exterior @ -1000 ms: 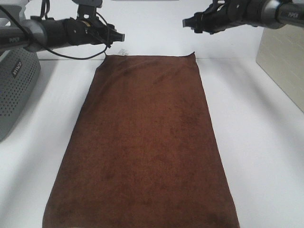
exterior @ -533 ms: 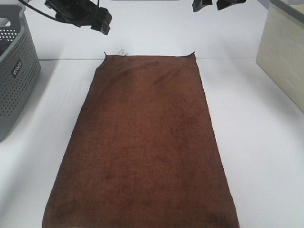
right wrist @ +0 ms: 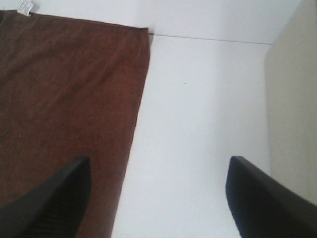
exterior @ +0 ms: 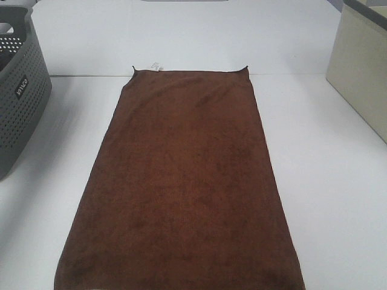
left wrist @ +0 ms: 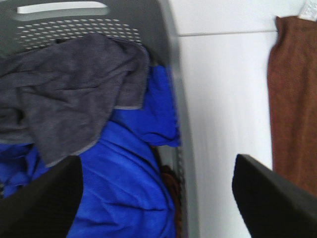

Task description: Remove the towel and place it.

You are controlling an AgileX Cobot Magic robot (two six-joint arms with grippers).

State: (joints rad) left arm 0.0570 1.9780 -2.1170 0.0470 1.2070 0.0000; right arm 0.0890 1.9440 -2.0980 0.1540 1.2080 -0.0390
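Observation:
The dark brown towel (exterior: 187, 181) lies flat and spread out on the white table, its white tag (exterior: 156, 65) at the far left corner. Neither arm shows in the exterior high view. In the left wrist view my left gripper (left wrist: 158, 208) is open and empty above the grey basket's rim, with the towel's edge (left wrist: 292, 99) off to one side. In the right wrist view my right gripper (right wrist: 158, 198) is open and empty above the bare table beside the towel's far right corner (right wrist: 64, 99). Its black fingers (right wrist: 49, 198) stand wide apart.
A grey perforated basket (exterior: 18, 103) stands at the left edge; in the left wrist view its rim (left wrist: 173, 74) surrounds a grey cloth (left wrist: 69, 89) and a blue cloth (left wrist: 124, 188). A beige box (exterior: 363, 66) stands at the right, also in the right wrist view (right wrist: 294, 99).
Both arms have risen from above the towel's far edge and left the exterior high view. The towel has not moved.

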